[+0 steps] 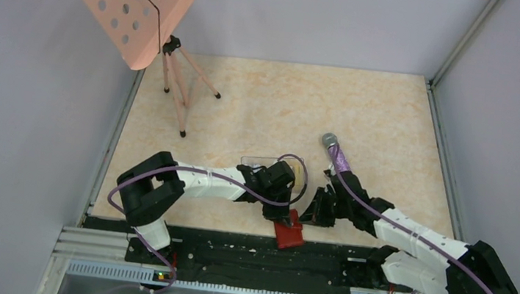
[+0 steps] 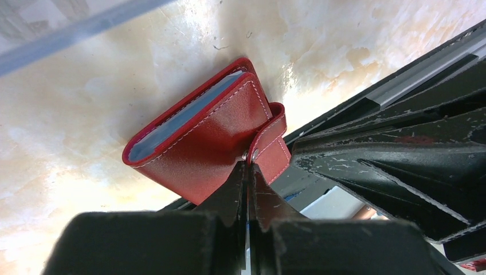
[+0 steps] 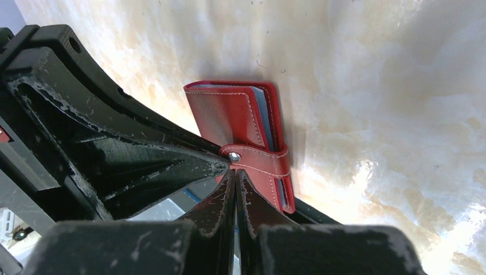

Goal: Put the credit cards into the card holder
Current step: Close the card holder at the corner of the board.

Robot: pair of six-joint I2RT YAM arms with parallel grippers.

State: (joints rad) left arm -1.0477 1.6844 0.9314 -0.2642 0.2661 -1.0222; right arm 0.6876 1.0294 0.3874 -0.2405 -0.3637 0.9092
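The left claw (image 2: 247, 169) is pressed together, its tips touching the snap (image 2: 254, 153) on the red wallet (image 2: 200, 134) just ahead. The right claw (image 3: 234, 172) is pressed together too, at the same snap. Clear plastic sleeves peek out from inside the shut wallet.

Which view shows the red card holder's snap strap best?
Right wrist: the strap lies plainly across the card holder, snap visible. Left wrist shows it foreshortened, looping round the edge. Top external shows only a small red patch.
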